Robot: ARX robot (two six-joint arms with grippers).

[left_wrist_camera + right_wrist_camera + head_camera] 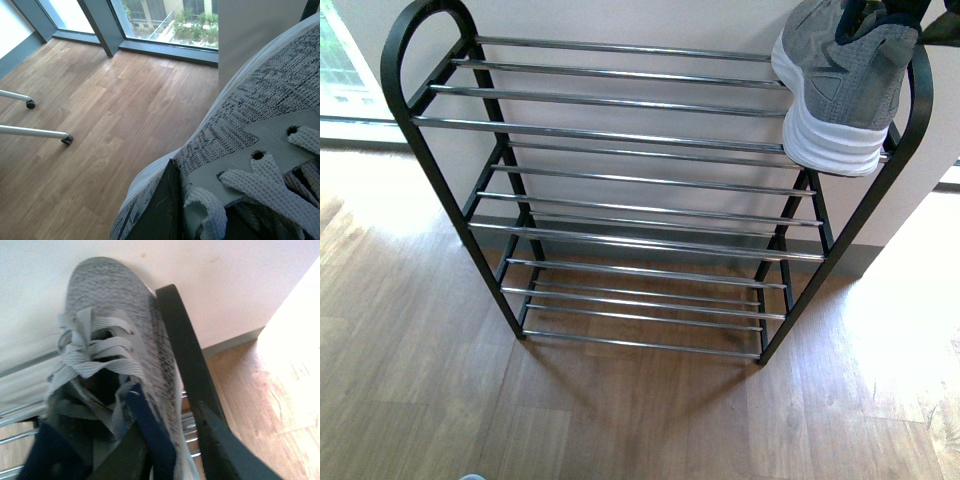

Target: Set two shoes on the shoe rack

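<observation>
While sneaker [840, 80] is at top tier of shoe rack [620, 130] | right claw [172, 450] slightly open at its collar | left claw [197, 217]: grip unclear

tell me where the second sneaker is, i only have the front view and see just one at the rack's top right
Observer: The left wrist view shows the other grey knit sneaker held by the left tool above bare wood floor.
Operator: is the racked one toe to the wall
Observer: Yes. In the right wrist view the racked sneaker points its toe at the white wall, close beside the rack's black end loop.
Operator: is the right tool open
Observer: Yes, slightly. The right tool has dark fingers either side of the navy collar, grip unclear.
</observation>
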